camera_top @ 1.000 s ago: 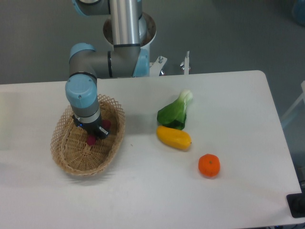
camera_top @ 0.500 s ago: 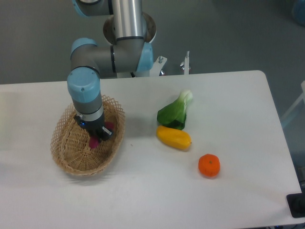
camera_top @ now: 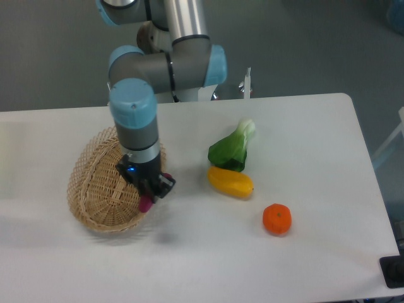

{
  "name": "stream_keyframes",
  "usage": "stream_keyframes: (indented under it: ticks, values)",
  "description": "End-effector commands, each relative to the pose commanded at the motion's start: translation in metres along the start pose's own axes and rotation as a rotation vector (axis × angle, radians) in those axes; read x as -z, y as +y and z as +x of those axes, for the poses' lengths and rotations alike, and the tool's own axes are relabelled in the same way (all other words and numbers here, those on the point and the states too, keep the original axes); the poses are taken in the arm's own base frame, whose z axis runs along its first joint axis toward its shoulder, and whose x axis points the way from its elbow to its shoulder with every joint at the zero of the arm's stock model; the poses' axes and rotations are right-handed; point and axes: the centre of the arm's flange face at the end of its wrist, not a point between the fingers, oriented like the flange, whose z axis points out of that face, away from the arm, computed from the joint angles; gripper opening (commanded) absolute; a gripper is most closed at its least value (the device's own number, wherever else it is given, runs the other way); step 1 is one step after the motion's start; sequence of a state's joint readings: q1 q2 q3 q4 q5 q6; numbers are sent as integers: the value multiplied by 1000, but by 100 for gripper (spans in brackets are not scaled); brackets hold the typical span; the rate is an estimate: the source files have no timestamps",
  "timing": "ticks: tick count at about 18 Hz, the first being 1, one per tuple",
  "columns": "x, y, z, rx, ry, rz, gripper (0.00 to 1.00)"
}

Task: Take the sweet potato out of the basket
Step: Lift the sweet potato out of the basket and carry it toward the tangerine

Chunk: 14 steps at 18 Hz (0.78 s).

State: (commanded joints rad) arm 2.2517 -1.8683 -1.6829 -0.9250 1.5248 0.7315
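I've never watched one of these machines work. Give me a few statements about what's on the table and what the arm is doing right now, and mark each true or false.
1. The gripper has its fingers closed on the sweet potato. True.
2. The sweet potato lies flat on the floor of the basket. False: it hangs in the fingers at the basket's right rim, with a faint shadow on the table below.
3. The orange sits inside the basket. False: it rests on the bare table, far to the right.
4. The yellow fruit lies just in front of the leafy green vegetable. True.
5. The basket looks empty inside. True, as far as the arm lets us see.
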Motion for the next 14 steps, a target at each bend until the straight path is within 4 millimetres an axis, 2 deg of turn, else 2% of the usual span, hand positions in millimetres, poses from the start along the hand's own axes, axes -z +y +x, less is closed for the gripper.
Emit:
stream_keyframes:
  ticks: [2,3,7,10,14]
  values:
    - [2,9,-29,-19,-16,0,21]
    - [-4,14,-43,-28,-17,-9,21]
    - [-11,51,-108,-78,-37,-35,21]
    - [-9,79,-142,-120,-38,-49,21]
    - [-10,97,-185,-164,-7,-83,21]
